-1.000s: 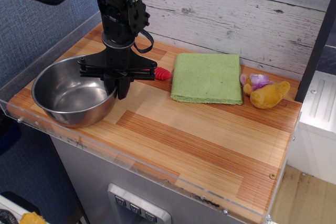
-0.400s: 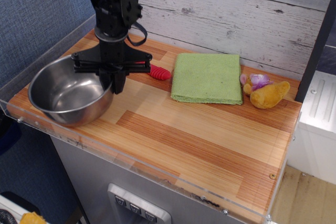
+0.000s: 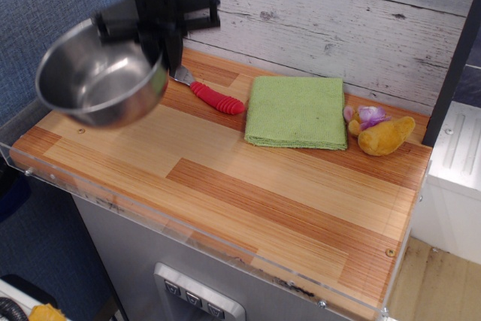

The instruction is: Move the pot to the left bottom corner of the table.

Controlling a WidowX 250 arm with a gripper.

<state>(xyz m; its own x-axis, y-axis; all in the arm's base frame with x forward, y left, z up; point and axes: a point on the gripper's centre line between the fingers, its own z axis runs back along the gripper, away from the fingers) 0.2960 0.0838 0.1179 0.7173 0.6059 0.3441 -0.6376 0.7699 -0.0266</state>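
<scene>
Pot (image 3: 99, 74): held clear of the table (image 3: 248, 186), above its left end, tilted and blurred.
Gripper (image 3: 159, 35): clamped on the pot's right rim.
Red-handled utensil (image 3: 213, 98): lying beside the green cloth (image 3: 296, 111).
Plush toy (image 3: 380, 133): resting at the right end, near the back wall.

Single view; high front-right vantage, angled down across table (image 3: 248, 193) toward plank wall (image 3: 338, 13); mid-range, probably fixed.
</scene>
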